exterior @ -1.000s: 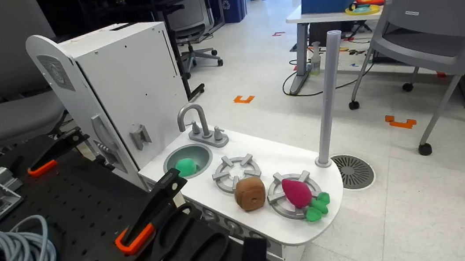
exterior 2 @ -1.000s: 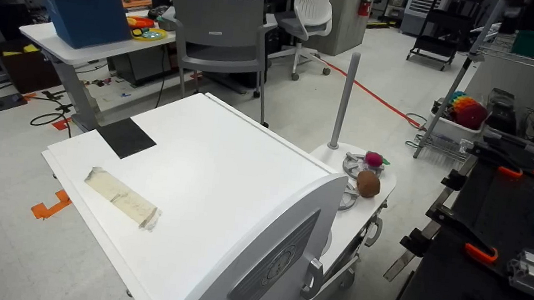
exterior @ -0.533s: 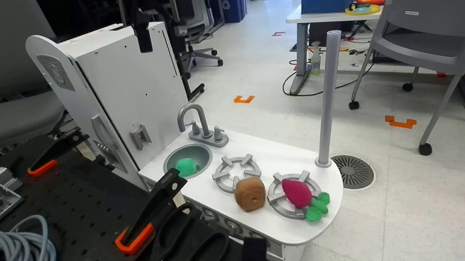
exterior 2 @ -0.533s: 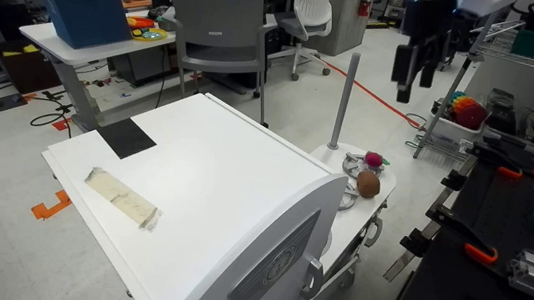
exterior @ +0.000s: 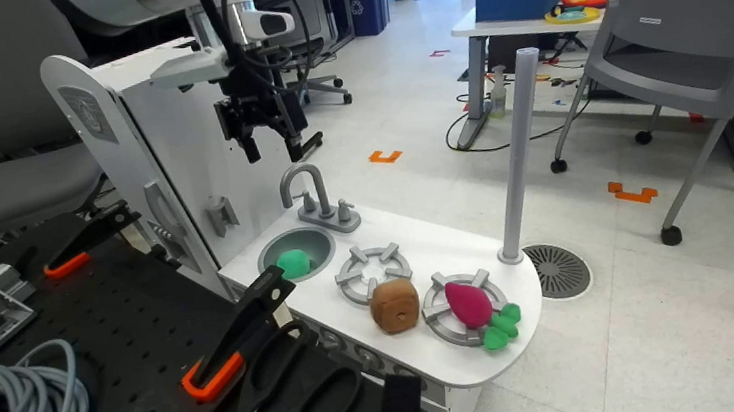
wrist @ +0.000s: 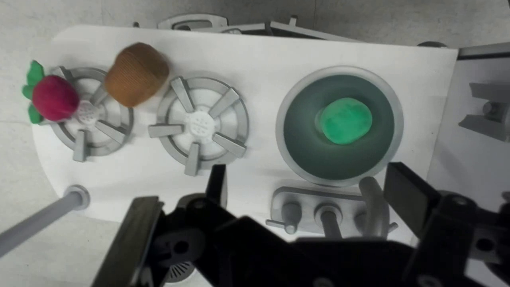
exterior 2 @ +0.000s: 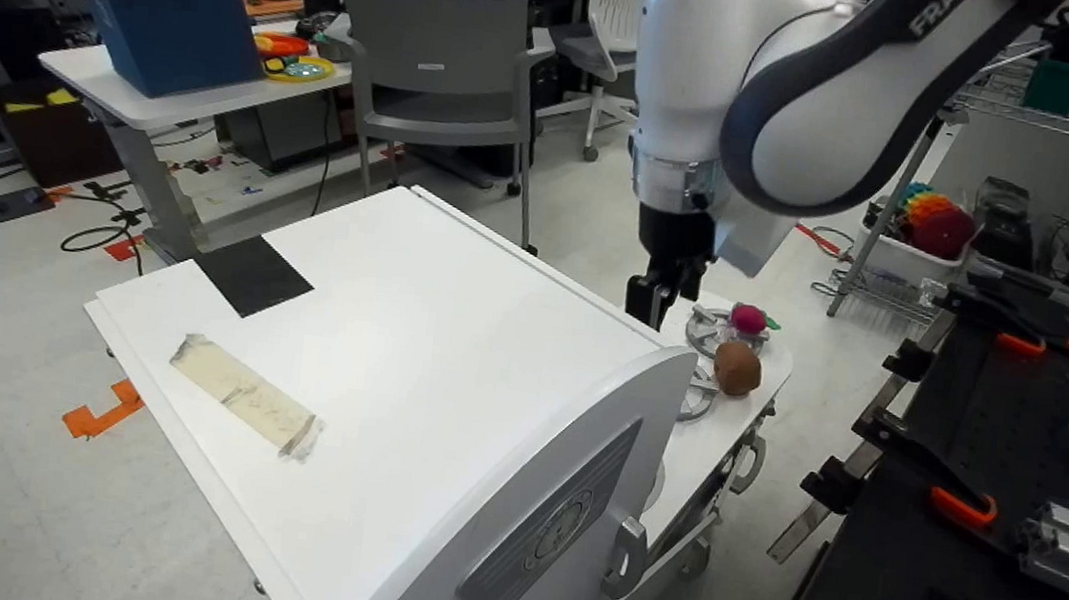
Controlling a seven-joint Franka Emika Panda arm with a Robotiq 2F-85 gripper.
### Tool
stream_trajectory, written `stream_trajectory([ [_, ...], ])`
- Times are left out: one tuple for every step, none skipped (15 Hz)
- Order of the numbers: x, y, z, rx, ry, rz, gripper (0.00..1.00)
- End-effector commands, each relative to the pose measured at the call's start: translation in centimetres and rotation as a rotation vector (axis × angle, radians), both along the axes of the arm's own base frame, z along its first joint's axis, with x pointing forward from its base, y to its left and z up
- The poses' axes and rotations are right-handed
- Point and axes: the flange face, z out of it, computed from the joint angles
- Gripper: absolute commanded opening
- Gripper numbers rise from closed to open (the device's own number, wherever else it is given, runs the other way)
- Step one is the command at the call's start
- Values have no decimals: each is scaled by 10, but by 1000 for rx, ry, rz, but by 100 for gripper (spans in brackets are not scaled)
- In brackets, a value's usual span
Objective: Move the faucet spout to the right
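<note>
The silver-grey faucet spout point(exterior: 320, 187) stands upright behind the sink point(exterior: 263, 253) on the white toy counter, its hooked end over the sink side. It also shows in the wrist view point(wrist: 376, 211), partly hidden by the gripper body. My gripper point(exterior: 274, 153) is open and empty, pointing down just above the arch of the spout. In the wrist view the gripper point(wrist: 310, 179) has its fingers wide apart, with the spout between them, nearer the right finger. In an exterior view the gripper point(exterior 2: 646, 311) shows beyond the white cabinet, which hides the spout.
The white toy cabinet point(exterior: 201, 107) rises right beside the faucet. A green soft item point(wrist: 346, 120) lies in the sink. A brown soft block point(exterior: 395, 306) and a magenta toy vegetable point(exterior: 469, 304) lie by the burners. A tall pole point(exterior: 520, 152) stands at the counter's far end.
The arm, out of both exterior views a second ago, has come in from the top and moved down to over the faucet. The spout and the toys have not moved.
</note>
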Motion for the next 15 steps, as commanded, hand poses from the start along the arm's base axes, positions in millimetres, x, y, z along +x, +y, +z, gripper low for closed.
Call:
stream_trajectory([
  [26,27,-37,-4,-78,58,100],
  [29,32,-47,-2,-87,66,100],
  [34,35,-56,-9,-90,67,100],
  [37,37,-63,-11,-96,76,100],
  [41,38,-72,-14,-88,78,100],
  [45,39,-78,-12,-87,84,100],
  [47,42,-84,-5,-82,90,100],
  [49,44,-89,-2,-81,99,100],
  [49,48,-95,3,-79,118,100],
  [50,51,-99,8,-75,128,100],
  [51,55,-102,17,-70,140,100],
  [52,58,-105,24,-67,149,100],
  [54,60,-107,28,-68,154,100],
  [56,61,-109,30,-69,156,100],
  [58,60,-111,30,-69,154,100],
])
